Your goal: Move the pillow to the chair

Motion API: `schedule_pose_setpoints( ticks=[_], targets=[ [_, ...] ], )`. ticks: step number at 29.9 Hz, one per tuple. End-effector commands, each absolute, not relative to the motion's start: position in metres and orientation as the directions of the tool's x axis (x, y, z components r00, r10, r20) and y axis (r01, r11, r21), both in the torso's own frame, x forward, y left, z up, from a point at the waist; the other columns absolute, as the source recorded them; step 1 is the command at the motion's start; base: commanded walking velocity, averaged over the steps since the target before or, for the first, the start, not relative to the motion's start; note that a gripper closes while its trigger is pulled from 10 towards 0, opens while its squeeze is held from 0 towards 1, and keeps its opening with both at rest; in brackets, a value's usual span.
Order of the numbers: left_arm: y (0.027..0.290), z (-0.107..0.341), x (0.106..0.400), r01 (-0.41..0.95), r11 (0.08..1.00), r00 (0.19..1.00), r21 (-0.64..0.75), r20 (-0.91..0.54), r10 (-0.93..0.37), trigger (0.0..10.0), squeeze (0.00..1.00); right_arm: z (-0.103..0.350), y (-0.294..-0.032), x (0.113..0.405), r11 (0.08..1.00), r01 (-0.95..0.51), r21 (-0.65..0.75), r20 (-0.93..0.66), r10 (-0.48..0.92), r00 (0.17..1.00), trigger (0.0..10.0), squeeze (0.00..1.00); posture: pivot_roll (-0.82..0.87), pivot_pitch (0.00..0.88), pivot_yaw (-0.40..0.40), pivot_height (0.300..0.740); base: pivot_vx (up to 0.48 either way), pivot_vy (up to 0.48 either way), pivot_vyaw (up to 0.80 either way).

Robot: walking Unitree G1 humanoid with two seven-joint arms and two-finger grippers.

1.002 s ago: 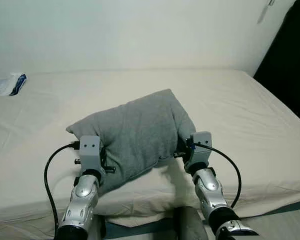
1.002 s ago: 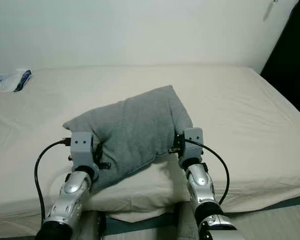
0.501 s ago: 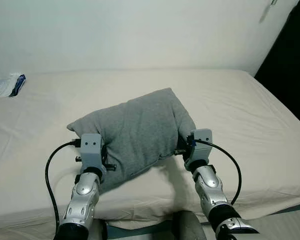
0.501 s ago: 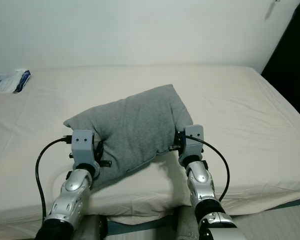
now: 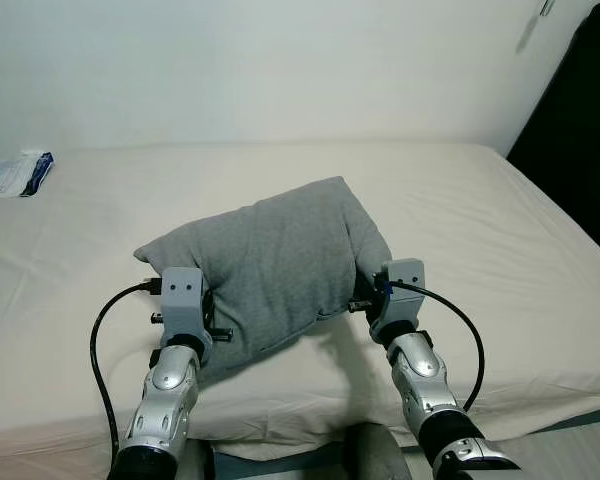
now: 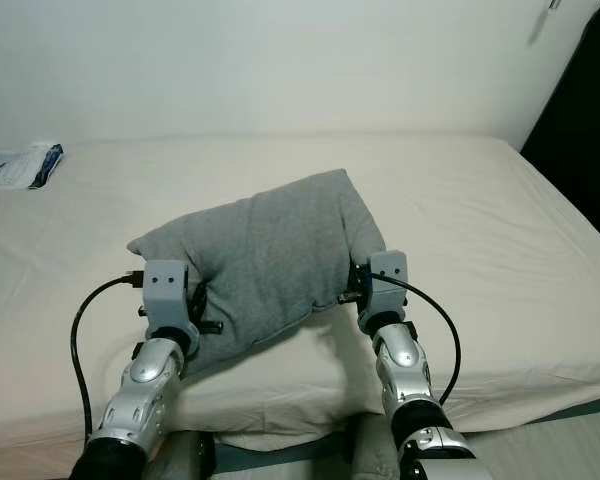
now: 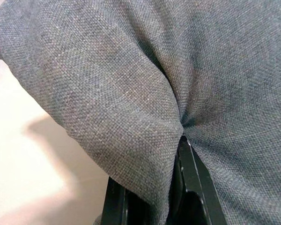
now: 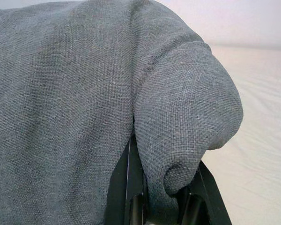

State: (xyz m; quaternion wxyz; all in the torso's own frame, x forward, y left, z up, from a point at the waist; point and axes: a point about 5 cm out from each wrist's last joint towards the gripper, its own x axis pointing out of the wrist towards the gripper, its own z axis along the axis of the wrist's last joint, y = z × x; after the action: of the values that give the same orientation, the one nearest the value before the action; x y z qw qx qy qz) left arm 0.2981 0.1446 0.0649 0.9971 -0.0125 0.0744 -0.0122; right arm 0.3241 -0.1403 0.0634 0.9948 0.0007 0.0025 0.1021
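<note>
One grey woven-fabric pillow held above cream-sheeted bed. Wrist views show pinched folds: left end effector and right end effector each clamped on it. One blue-white packet at bed's far left.

Home bedroom, wide bed in cream sheet, plain white wall
</note>
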Motion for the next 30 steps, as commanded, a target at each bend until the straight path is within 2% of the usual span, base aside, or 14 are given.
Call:
schedule_pose_setpoints(
  ticks=[1,30],
  targets=[
    [0.1285,0.0812,0.302,0.085,0.996,0.995,-0.032,-0.052,-0.086,10.0,0.0,0.0647,-0.1198,0.3222,0.95,-0.311,-0.039,0.0,0.312,0.95,10.0,0.0,0.06,0.0,-0.085,0.645,0.0,0.0,0.0],
    [0.126,0.0815,0.3053,0.089,0.995,0.995,-0.044,-0.05,-0.092,10.0,0.0,0.0671,-0.115,0.3244,0.944,-0.328,-0.036,0.005,0.328,0.945,10.0,0.0,0.06,0.0,-0.095,0.725,0.0,0.0,0.0]
  ],
)
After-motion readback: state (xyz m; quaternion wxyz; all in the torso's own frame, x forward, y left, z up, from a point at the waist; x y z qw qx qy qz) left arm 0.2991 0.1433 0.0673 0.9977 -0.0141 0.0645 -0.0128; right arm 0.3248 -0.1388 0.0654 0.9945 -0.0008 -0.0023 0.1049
